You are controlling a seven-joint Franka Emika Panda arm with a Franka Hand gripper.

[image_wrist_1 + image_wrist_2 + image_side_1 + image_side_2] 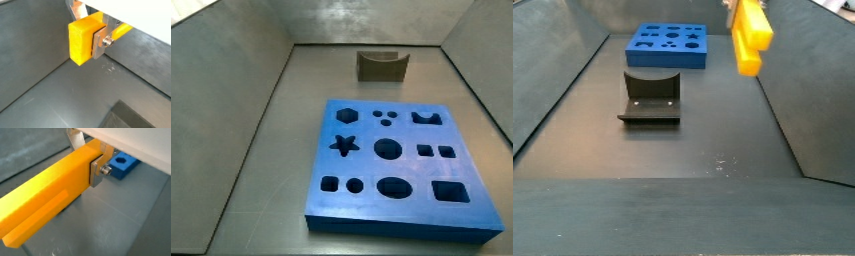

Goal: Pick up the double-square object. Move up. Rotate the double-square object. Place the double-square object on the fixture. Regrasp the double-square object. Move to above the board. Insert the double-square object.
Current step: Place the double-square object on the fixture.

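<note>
Double-square object (50,205) hangs in the air, well above the grey floor (687,150), clamped between the gripper's (100,168) silver fingers (100,41). In a side view it hovers right of the board (669,45); the fixture (651,97) sits below, nearer the camera.

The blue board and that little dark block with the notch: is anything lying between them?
Nothing. In both side views bare grey floor separates the board from the fixture. The gripper holds the double-square object aloft, off to one side.
</note>
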